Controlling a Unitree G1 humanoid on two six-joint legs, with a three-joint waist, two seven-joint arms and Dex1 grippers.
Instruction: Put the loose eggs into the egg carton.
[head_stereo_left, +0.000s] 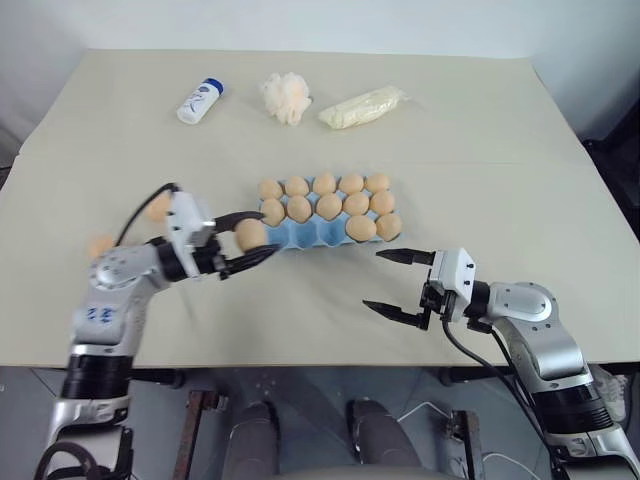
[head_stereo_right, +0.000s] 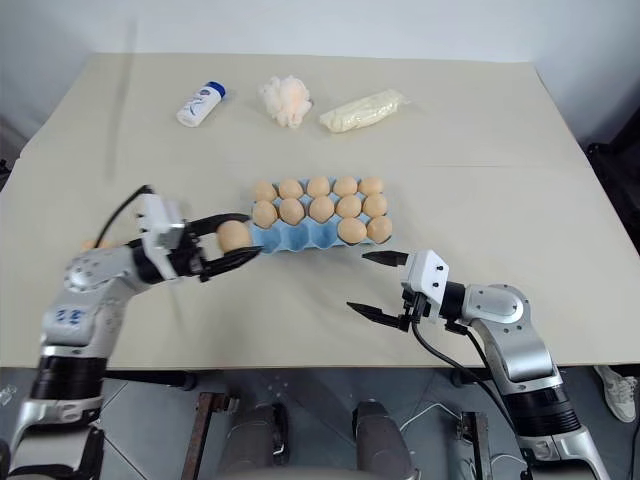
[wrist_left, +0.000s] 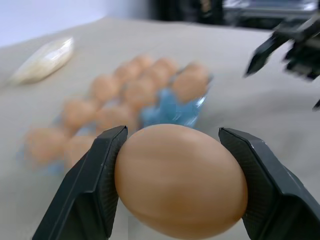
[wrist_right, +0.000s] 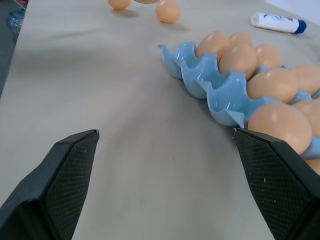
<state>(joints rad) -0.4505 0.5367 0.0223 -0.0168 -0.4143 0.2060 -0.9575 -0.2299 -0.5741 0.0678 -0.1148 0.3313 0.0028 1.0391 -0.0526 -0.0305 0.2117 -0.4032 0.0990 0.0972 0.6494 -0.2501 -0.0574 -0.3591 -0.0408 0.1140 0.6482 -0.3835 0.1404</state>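
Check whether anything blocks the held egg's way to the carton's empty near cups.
Nothing visible does. The left gripper holds an egg at the carton's left end, beside its empty near cups; the right gripper stands off to the side.

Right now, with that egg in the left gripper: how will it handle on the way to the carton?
The egg is smooth and rounded, pinched only at its sides by the left gripper, so it could slip. Probably a thin shell: squeezing harder risks cracking. Set on the bare table rather than in a carton cup, it would likely roll.

Beige table (head_stereo_left: 470, 150) before a white wall (head_stereo_left: 300, 20) (grey floor (head_stereo_left: 310, 390) beneath its near edge)
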